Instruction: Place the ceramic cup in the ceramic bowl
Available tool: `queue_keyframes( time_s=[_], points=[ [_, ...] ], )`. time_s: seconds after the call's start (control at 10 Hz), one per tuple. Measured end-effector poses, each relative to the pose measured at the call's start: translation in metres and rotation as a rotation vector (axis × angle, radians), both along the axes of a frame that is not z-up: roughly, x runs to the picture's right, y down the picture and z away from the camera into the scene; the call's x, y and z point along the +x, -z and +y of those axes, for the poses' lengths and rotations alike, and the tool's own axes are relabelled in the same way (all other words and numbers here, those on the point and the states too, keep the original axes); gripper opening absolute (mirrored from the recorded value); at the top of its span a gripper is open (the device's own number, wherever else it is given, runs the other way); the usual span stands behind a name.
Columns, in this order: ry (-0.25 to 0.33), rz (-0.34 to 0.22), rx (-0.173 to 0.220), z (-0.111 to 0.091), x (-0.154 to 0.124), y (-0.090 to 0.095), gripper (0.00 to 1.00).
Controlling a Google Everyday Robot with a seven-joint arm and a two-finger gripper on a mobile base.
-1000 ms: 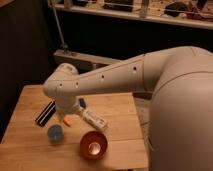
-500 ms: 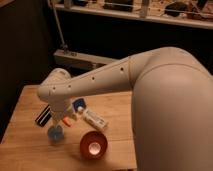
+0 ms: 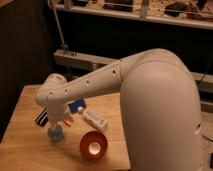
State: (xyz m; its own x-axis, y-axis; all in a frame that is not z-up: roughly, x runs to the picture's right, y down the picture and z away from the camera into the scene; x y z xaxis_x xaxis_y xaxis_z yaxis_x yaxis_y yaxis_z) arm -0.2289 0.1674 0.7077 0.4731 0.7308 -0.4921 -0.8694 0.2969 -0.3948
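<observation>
Ceramic cup (image 3: 55, 135) stands on the wooden table (image 3: 22, 145) toward its front edge, gripper (image 3: 54, 125) just above it with fingers spread, unclenched; ceramic bowl (image 3: 85, 149) near, front edge, bare wood between.

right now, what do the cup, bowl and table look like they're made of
The cup: light blue and smooth, probably glazed ceramic. The bowl: reddish-brown, glossy, with a bright highlight inside, likely glazed ceramic. The table: pale wood, going by its warm tone. The end effector sits directly over the cup.
</observation>
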Motion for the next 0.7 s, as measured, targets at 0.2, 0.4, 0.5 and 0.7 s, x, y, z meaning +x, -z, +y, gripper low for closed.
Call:
queue_keyframes(
  time_s=[0.2,0.4,0.5,0.7],
  points=[
    [0.026,-0.032,0.009,0.008,-0.007,-0.004,0.65],
    [0.055,-0.047,0.014,0.017,-0.012,-0.011,0.65],
    [0.064,-0.05,0.017,0.019,-0.013,-0.013,0.65],
    [0.072,-0.051,0.022,0.023,-0.015,-0.019,0.65]
  ],
)
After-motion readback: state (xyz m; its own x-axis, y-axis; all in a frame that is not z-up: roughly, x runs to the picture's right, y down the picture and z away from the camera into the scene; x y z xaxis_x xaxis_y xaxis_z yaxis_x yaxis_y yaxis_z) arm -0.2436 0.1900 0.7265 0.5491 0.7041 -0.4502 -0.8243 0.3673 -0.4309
